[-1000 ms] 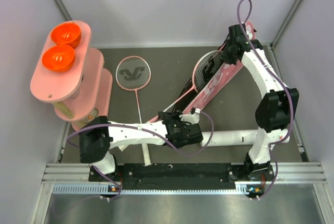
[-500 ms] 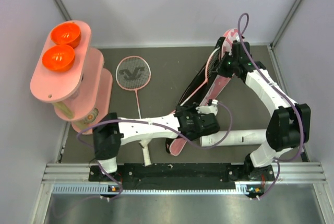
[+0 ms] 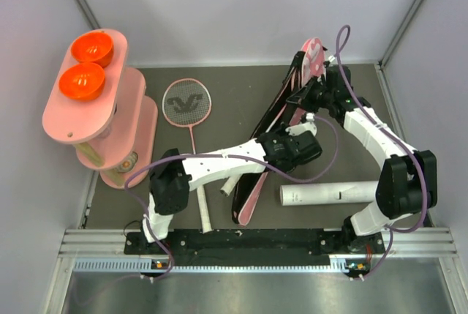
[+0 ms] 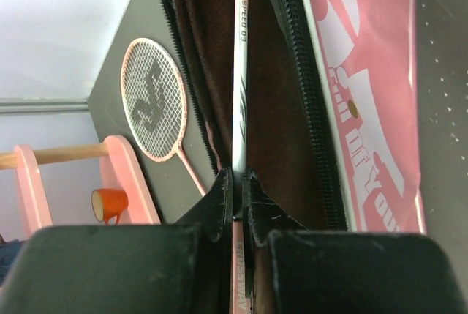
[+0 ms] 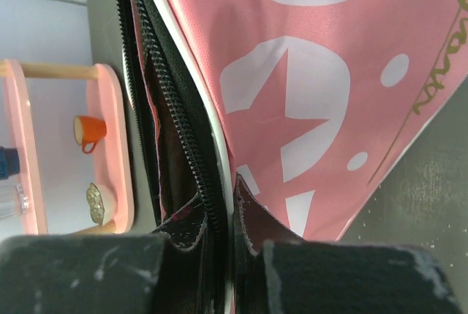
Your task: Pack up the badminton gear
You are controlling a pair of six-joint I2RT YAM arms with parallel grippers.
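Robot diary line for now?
left claw: shut on racket partly in bag | right claw: shut on bag edge | other racket, tube: on table

Racket shaft (image 4: 240,72) marked "SPEED 03"; large white lettering on the pink bag (image 4: 365,109) cut off, not legible.

Pink bag (image 3: 251,195) is tipped up on its edge, running diagonally from near-center out to the far right of the table (image 3: 234,91). Right gripper (image 3: 307,100) is at the far part of the bag and left gripper (image 3: 292,151) is over its middle; can't make out the fingers from up here. One racket (image 3: 186,102) lies flat to the left, head far, handle near. The other racket (image 3: 228,185) only shows part of its shaft in the bag's opening and a white handle poking out from under the left arm, just beside the bag's near end. White tube (image 3: 329,195) lies crosswise, near right. Pink stand (image 3: 80,120) at far left carries two orange bowls (image 3: 91,47).
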